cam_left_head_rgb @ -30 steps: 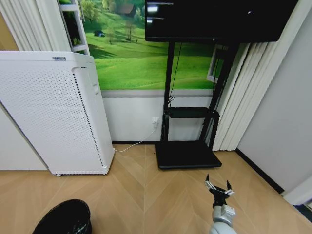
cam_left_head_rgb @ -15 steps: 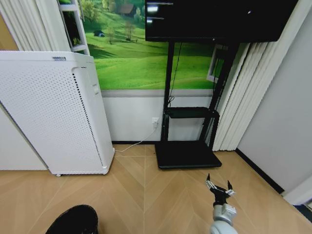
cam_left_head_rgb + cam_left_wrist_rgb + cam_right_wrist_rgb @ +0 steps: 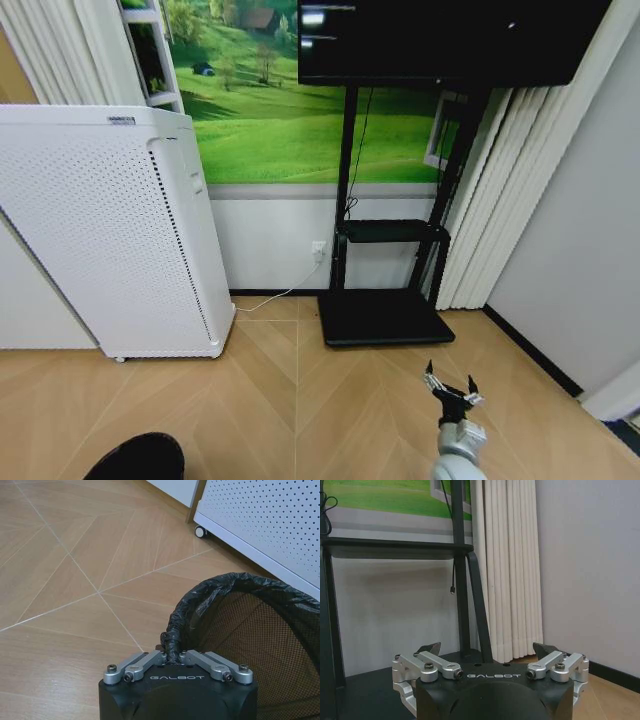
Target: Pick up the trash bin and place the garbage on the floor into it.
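Gripping the bag-lined rim, the left gripper [image 3: 172, 656] is clenched on the trash bin [image 3: 250, 630], held low at the robot's left over the floor [image 3: 75, 580]. Light, stiff mesh is judged; the liner looks slippery. Right gripper [image 3: 450, 385] is kept spread, idle.

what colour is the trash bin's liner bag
Black, draped over the mesh trash bin's rim, where the left gripper pinches it; clearest in the left wrist view.
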### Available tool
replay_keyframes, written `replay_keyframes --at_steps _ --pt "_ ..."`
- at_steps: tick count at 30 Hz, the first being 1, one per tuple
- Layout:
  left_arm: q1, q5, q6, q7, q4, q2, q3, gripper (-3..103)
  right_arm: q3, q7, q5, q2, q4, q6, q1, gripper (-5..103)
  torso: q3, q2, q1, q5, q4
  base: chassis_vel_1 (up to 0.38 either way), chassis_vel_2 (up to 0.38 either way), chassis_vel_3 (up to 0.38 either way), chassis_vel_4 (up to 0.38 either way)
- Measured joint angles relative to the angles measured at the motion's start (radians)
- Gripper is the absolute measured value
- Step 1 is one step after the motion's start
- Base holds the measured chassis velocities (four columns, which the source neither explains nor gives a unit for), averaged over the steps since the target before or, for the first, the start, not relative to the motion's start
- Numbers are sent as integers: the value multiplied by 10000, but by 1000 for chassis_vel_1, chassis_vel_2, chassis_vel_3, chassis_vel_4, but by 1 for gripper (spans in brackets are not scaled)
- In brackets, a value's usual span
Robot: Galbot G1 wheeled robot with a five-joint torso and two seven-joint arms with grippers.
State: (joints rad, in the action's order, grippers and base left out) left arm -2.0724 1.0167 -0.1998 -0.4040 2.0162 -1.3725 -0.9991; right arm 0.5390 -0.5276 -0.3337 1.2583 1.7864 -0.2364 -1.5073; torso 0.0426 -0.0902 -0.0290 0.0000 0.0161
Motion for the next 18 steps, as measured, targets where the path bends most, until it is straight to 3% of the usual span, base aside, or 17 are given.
replay_keyframes --at_steps 18 --pt "-176 -772 128 373 -145 -16 304 1 12 39 29 -165 -264 -188 10 100 0 -3 1 -1 1 0 0 0 0"
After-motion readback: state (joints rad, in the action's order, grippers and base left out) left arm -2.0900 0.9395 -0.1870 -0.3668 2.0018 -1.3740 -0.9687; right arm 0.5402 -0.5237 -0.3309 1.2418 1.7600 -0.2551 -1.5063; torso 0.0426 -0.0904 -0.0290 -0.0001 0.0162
